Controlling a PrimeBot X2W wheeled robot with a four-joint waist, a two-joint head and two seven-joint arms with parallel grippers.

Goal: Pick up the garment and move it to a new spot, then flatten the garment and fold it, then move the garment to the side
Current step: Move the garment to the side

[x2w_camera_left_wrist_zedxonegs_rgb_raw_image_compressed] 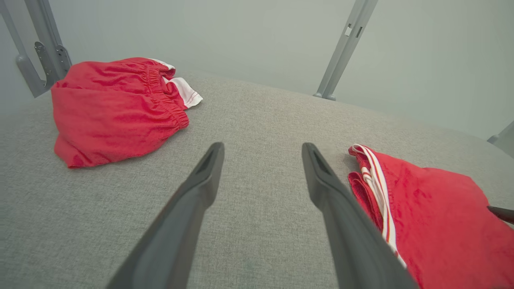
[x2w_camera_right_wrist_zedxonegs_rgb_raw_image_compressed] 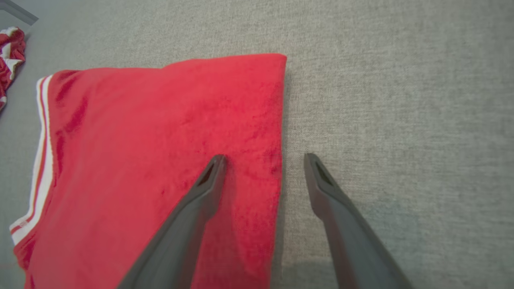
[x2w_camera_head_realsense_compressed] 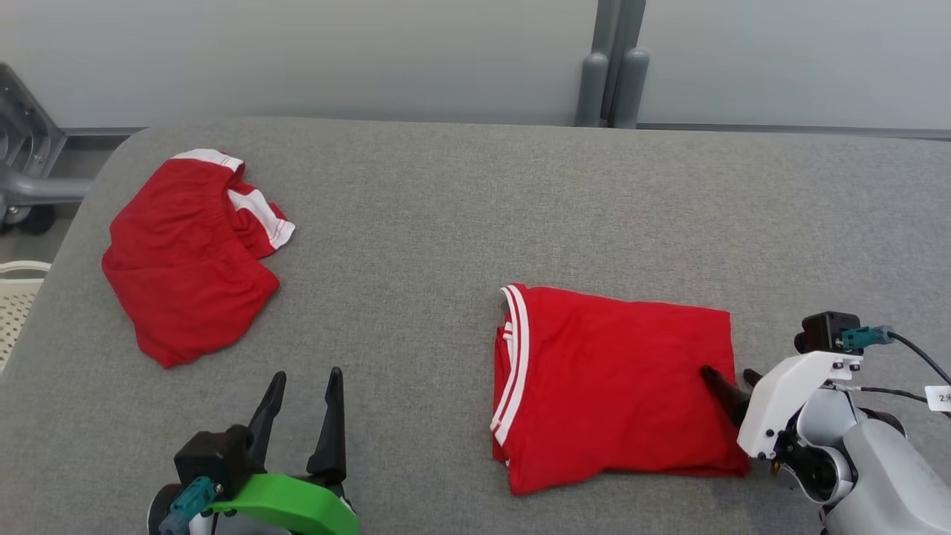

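Note:
A folded red garment (x2w_camera_head_realsense_compressed: 617, 386) (x2w_camera_right_wrist_zedxonegs_rgb_raw_image_compressed: 160, 140) with white stripes along its left edge lies flat on the grey padded table (x2w_camera_head_realsense_compressed: 446, 223), right of centre. My right gripper (x2w_camera_head_realsense_compressed: 728, 373) (x2w_camera_right_wrist_zedxonegs_rgb_raw_image_compressed: 264, 157) is open and straddles the garment's right edge, one finger over the cloth and the other over bare table. Whether the fingers touch the cloth I cannot tell. My left gripper (x2w_camera_head_realsense_compressed: 307, 374) (x2w_camera_left_wrist_zedxonegs_rgb_raw_image_compressed: 262, 146) stands open over bare table near the front, left of the folded garment (x2w_camera_left_wrist_zedxonegs_rgb_raw_image_compressed: 433, 216), with nothing between its fingers.
A second red garment (x2w_camera_head_realsense_compressed: 186, 253) (x2w_camera_left_wrist_zedxonegs_rgb_raw_image_compressed: 116, 108) with white trim lies crumpled at the table's far left. Grey posts (x2w_camera_head_realsense_compressed: 613, 74) stand behind the table. A metal frame (x2w_camera_head_realsense_compressed: 30, 171) and a white perforated basket (x2w_camera_head_realsense_compressed: 15, 305) sit off the left edge.

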